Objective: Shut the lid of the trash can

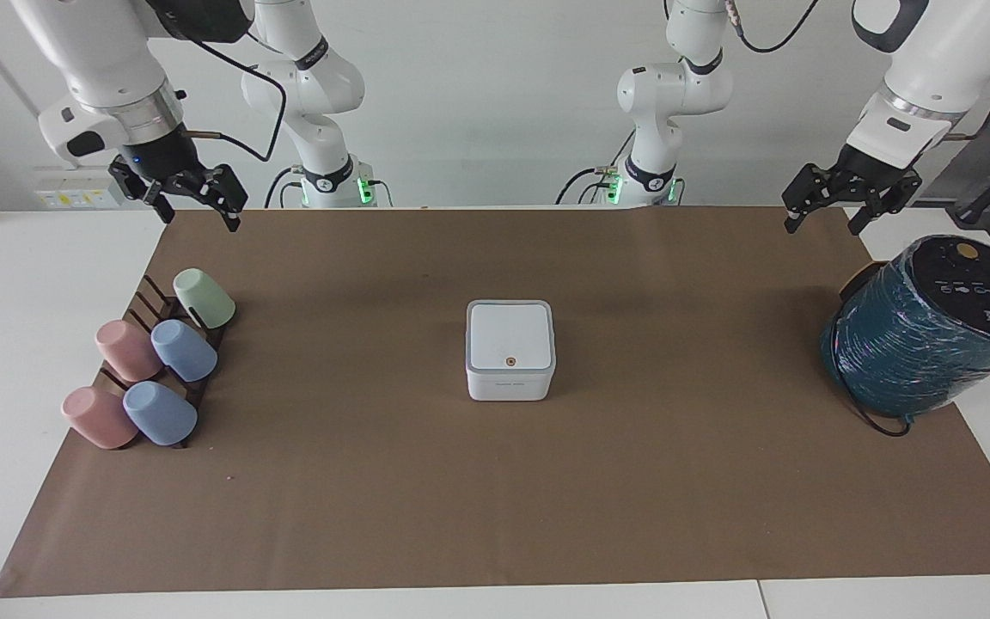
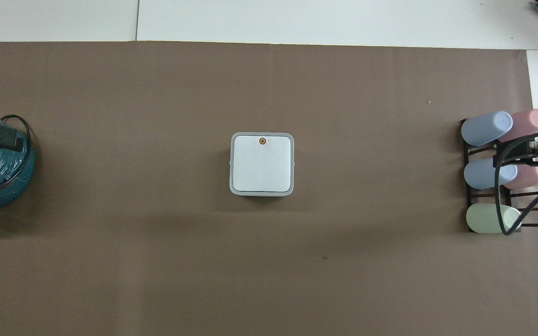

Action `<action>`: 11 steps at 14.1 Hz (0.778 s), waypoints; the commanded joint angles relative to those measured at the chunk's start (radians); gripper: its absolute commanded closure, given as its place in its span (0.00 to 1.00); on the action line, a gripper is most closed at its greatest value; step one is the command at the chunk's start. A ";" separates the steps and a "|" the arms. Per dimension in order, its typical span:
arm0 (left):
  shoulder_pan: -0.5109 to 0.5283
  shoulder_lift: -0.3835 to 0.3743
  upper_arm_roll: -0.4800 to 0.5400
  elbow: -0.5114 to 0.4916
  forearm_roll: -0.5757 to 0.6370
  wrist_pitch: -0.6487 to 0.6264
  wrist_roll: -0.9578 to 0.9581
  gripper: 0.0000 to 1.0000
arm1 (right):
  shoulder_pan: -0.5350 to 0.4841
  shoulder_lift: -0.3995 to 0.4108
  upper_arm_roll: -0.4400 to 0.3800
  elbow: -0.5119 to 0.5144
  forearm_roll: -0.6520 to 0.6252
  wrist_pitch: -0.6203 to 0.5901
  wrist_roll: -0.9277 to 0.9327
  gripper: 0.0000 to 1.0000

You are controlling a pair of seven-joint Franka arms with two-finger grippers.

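Note:
The white cube-shaped trash can (image 1: 508,387) stands in the middle of the brown mat. Its lid (image 1: 510,335) lies flat and shut on top, grey rim all round, orange-red dot up; it also shows in the overhead view (image 2: 262,163). My left gripper (image 1: 821,225) hangs open and empty in the air over the mat's corner at the left arm's end, by the teal cylinder. My right gripper (image 1: 200,219) waits open and empty in the air over the mat's corner at the right arm's end, above the cup rack. Neither touches the can.
A large teal wrapped cylinder (image 1: 925,331) with a black cable lies at the left arm's end of the mat (image 1: 495,499). A dark rack with several pastel cups (image 1: 151,370) stands at the right arm's end.

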 commanded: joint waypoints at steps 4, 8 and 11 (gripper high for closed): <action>-0.003 -0.057 -0.005 -0.071 -0.012 0.007 0.006 0.00 | -0.016 -0.009 0.011 -0.002 0.017 0.004 -0.018 0.00; -0.003 -0.059 -0.006 -0.073 -0.011 0.003 0.003 0.00 | -0.016 -0.009 0.010 -0.002 0.017 0.004 -0.018 0.00; -0.003 -0.059 -0.005 -0.073 -0.011 0.001 0.003 0.00 | -0.016 -0.009 0.011 -0.002 0.017 0.004 -0.018 0.00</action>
